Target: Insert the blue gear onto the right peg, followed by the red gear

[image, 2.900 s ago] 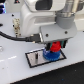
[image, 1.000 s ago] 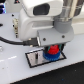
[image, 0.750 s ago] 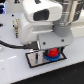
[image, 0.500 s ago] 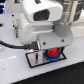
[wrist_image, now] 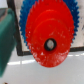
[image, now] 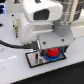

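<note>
The red gear [wrist_image: 49,42] is lying directly beneath our tool [image: 50,50], stacked on the blue gear [wrist_image: 30,10]; we are unable to tell whether the tool is gripping it.

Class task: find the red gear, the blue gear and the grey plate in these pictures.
red gear [wrist_image: 49,35]: wrist view, its flat face.
blue gear [wrist_image: 31,7]: wrist view, toothed edge.
grey plate [image: 34,60]: exterior view, bare corner.

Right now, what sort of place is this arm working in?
Probably a lab or simulated assembly bench: a bare white table, a grey black-edged plate, and stacked red gear over blue gear.
</note>
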